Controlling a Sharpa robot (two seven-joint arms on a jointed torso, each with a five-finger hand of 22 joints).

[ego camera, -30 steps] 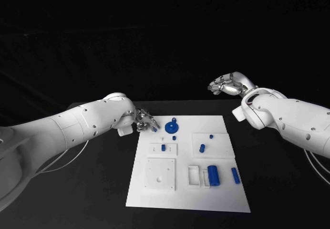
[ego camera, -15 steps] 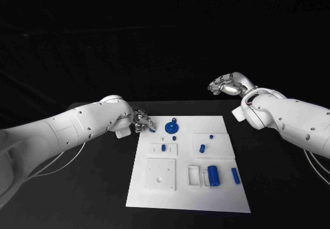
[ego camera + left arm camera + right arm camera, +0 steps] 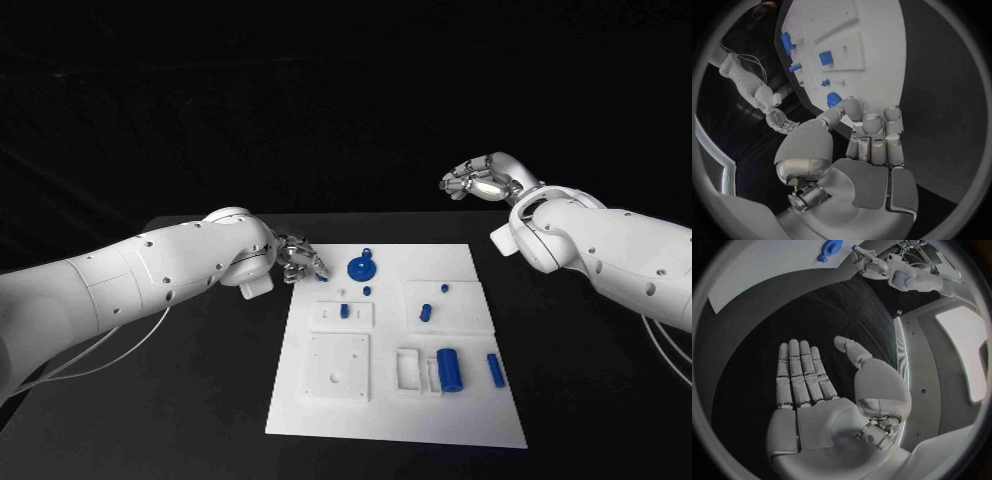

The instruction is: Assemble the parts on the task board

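Silver left hand (image 3: pixel 299 258): at the task board's far left corner, fingers straight and side by side, thumb bent toward them, holding a small blue part.
Silver right hand (image 3: pixel 480 180): raised beyond the board's far right corner, well apart from it, part open, holding nothing.
Blue round part (image 3: pixel 362 267): on the board, just beside the left fingertips (image 3: pixel 852 106).
Task board (image 3: pixel 469 410): white, mid-table, bearing further blue parts (image 3: pixel 447 367) in its nearer half.
Table (image 3: pixel 216 400): black.
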